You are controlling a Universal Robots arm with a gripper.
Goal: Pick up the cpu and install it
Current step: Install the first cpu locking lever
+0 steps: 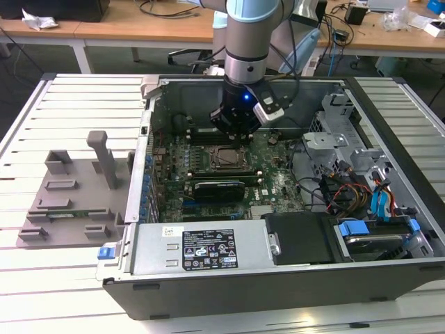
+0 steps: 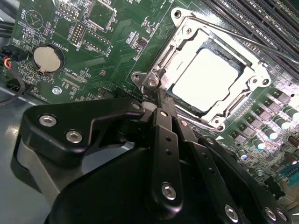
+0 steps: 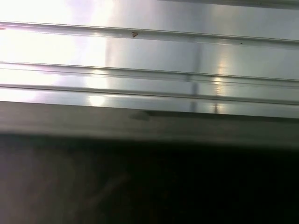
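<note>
My gripper (image 2: pixel 161 93) hangs low inside the open computer case (image 1: pixel 229 278), and in the second wrist view my fingers (image 2: pixel 164 140) are pressed together into one narrow black stack with nothing between them. I hold no chip; the closed tip points at the near corner of the socket frame (image 2: pixel 154 81), and it seems to touch or nearly touch the metal there, though I cannot tell which. Closing up like this gives me a slim point, which I judge suits nudging or pressing a small part better than grasping.

Just beyond my fingertips lies the cpu (image 2: pixel 203 79), its pale square top flat and level inside the frame, whose bright metal edges surround it on all sides. It looks seated already, so I judge the carrying part of the job done and the work now concerns the frame or its latch. A thin lever rod (image 2: pixel 243 39) runs along the far side of the frame, apparently not yet locked down.

Farther out on the green motherboard (image 2: pixel 117 28) a round coin battery (image 2: pixel 48 58) sits well off to one side, with long dark memory slots (image 2: pixel 261 18) past the socket. In the exterior view my arm (image 1: pixel 247 42) comes straight down over the board, and a grey fixture tray (image 1: pixel 69 202) rests outside the case on the slatted table (image 1: pixel 62 90).
</note>
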